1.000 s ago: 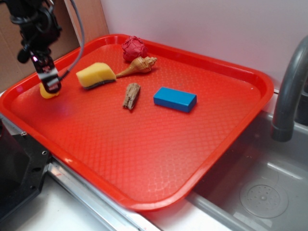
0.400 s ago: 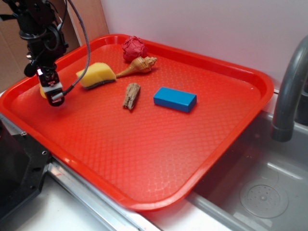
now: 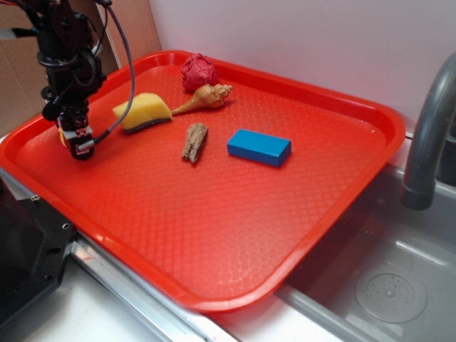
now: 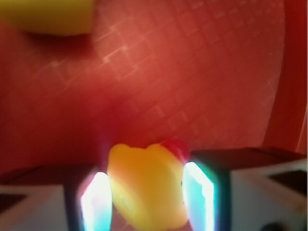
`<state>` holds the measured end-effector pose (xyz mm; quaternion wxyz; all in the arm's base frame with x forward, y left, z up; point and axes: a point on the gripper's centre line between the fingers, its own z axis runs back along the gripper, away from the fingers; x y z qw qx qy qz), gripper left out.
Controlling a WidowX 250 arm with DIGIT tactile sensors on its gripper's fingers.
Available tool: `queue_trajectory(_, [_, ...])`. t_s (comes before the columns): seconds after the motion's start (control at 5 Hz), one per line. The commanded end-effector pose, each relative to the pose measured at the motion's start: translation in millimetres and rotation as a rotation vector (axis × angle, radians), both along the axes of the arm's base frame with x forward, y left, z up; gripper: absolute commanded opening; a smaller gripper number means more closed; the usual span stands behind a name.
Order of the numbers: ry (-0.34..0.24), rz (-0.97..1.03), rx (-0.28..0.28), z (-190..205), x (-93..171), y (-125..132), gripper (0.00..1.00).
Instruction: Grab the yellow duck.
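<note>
Since a second ago the gripper (image 3: 80,146) has swung in over the duck (image 3: 63,135), which then showed plainly on the tray's left side and is now almost hidden behind it, only a yellow sliver peeking out at the gripper's left. Seen from the wrist, the duck (image 4: 147,185) sits right between the two fingers (image 4: 199,197), its red beak at the top, with each finger close against a flank; the blur does not show whether they press it, so I cannot tell if the jaws are clamped or just shy of touching. It lies on the tray (image 3: 214,214) near the left rim. Just right of the duck is the sponge (image 3: 142,112), yellow with a dark underside. Further right of the duck lie a shell (image 3: 204,97) and, behind that, a red ball (image 3: 199,72). A wood scrap (image 3: 194,141) and a blue block (image 3: 259,147) lie well apart from the duck, toward the tray's middle. Beyond the tray's right edge stand a grey faucet (image 3: 427,135) and a sink (image 3: 388,285).
</note>
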<state>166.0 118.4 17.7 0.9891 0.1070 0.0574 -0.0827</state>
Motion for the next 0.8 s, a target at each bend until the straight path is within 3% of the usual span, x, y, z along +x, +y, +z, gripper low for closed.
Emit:
queue_trajectory(0.0, [0.021,0.014,0.005,-13,9,0,0.0])
queue_trajectory(0.2, [0.002,0.15,0.034,11,7,-13,0.0])
queue_trajectory(0.4, [-0.08,0.32,0.029,45,9,-31,0.0])
queue_trajectory(0.6, [-0.144,0.414,-0.024,86,19,-52,0.0])
